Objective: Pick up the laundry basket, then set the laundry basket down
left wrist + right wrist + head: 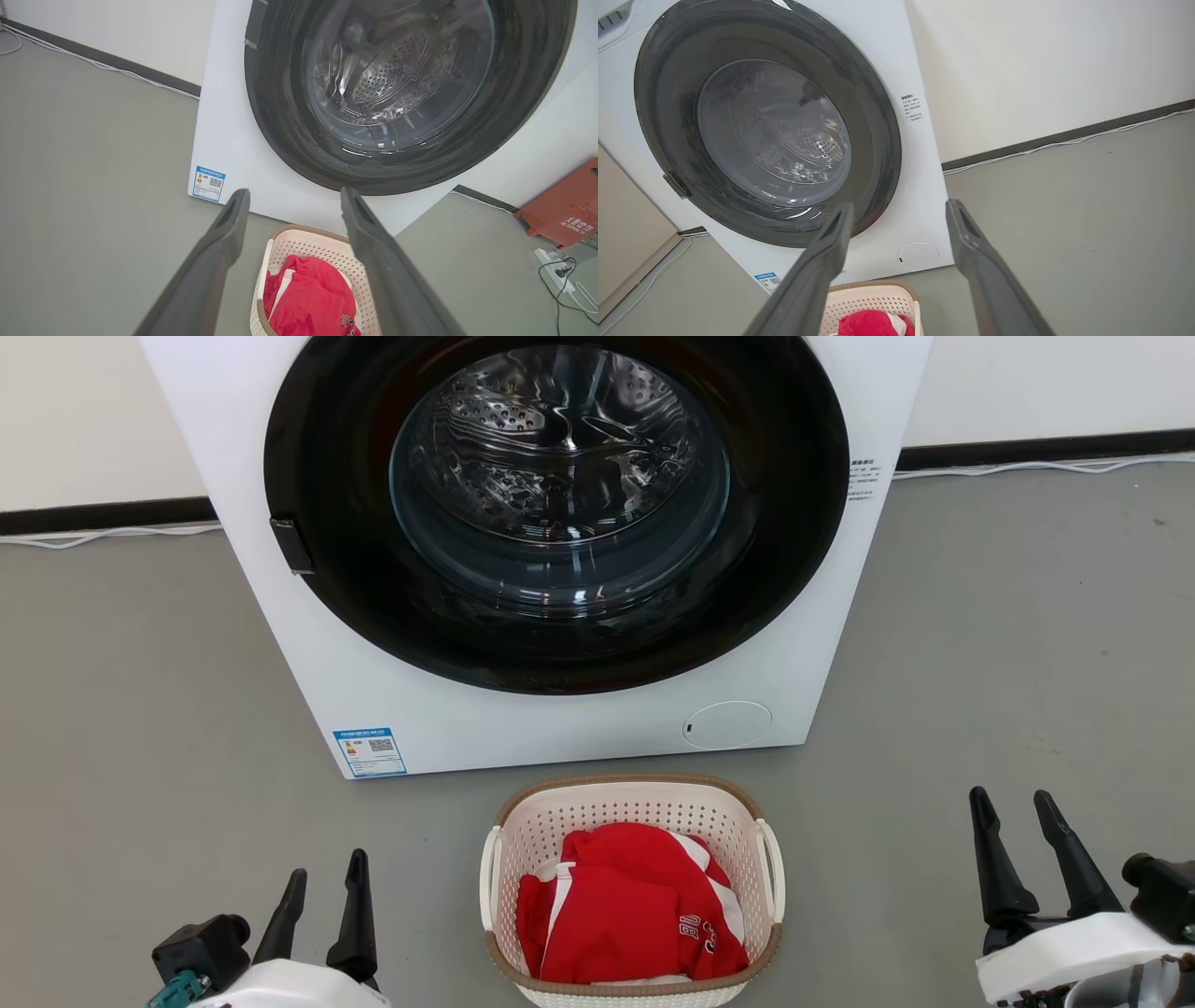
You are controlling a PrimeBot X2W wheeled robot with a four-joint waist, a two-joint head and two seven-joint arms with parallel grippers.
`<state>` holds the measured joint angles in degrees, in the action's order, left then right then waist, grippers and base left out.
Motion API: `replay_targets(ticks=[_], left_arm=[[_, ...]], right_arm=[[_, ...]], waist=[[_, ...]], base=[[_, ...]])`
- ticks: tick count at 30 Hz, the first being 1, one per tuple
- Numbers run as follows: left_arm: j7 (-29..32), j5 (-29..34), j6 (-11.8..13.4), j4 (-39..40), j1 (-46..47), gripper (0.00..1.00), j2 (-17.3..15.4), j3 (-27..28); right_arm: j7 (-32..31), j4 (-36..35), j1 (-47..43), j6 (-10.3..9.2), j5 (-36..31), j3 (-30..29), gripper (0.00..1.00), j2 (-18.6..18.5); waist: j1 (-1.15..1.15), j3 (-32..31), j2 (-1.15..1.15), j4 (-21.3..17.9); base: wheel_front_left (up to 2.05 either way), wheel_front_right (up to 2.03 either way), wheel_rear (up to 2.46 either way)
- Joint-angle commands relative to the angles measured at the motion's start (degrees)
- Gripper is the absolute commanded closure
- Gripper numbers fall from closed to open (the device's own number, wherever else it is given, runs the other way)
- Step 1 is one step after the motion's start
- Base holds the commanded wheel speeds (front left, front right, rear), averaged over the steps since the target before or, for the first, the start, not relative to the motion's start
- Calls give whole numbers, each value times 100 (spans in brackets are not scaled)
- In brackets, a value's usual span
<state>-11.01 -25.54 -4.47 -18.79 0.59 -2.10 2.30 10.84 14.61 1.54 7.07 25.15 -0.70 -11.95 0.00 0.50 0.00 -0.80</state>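
The basket (pixel 625 807) sits on the floor before the washer (pixel 308 691), its near edge cut off and red cloth (pixel 625 905) hiding its bottom. The left gripper (pixel 328 862) and right gripper (pixel 1010 793) flank it, fingers spread, holding nothing.

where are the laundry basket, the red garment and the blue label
laundry basket (pixel 635 810): head view, far perforated inner wall
red garment (pixel 621 910): head view, middle of the cloth
blue label (pixel 371 752): head view, centre of the sticker

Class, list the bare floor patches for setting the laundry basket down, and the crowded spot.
Free: grey floor between laundry basket and left gripper; wider floor between basket and right gripper. Crowded: narrow strip between basket and washing machine.
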Motion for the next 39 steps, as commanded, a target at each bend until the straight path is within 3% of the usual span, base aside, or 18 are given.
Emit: replay_targets(ticks=[1, 20, 39], left_arm=[[-92, 211, 65, 158, 131, 0, -67, 161], [-398, 1491, 73, 72, 109, 0, -77, 229], [-398, 1477, 65, 28, 101, 0, -77, 232]], right_arm=[[115, -105, 255, 36, -180, 119, 0, -133], [416, 97, 291, 42, -1134, 205, 0, -255], [416, 180, 294, 42, -1052, 209, 0, -247]], waist=[[0, 2, 0, -1], [0, -15, 0, -12], [0, -8, 0, 9]], base=[[0, 0, 0], [0, 0, 0], [0, 0, 0]])
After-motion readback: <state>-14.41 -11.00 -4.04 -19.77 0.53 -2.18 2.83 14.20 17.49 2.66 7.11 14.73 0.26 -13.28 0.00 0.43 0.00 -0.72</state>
